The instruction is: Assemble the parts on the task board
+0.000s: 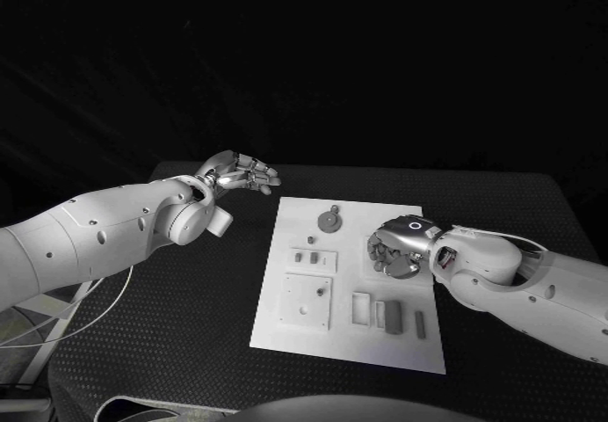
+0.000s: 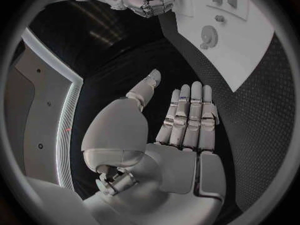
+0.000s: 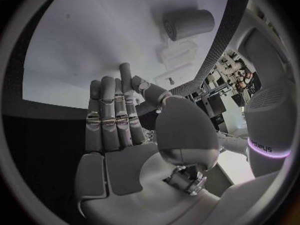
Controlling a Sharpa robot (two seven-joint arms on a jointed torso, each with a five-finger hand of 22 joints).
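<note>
The white task board (image 1: 289, 330) lies in the middle of the black table. On it are a round grey part (image 1: 330, 220) at the far end, small parts on a raised plate (image 1: 313, 259), a square block (image 1: 307, 299) and upright bars (image 1: 392, 316). My right hand (image 1: 395, 251) hovers over the board's right side, holding a small grey peg. Its fingers (image 3: 111, 120) are curled, above the board (image 3: 87, 45) near a grey cylinder (image 3: 187, 24). My left hand (image 1: 238, 173) is raised off the board's far left corner. Its fingers (image 2: 187, 117) are flat and empty, with the board (image 2: 244, 50) beyond them.
Black textured table (image 1: 165, 334) surrounds the board, with bare room on its left and near sides. White cables (image 1: 76, 321) hang off the table's left edge. The left wrist view shows my right hand (image 2: 140, 2) by the board's far side.
</note>
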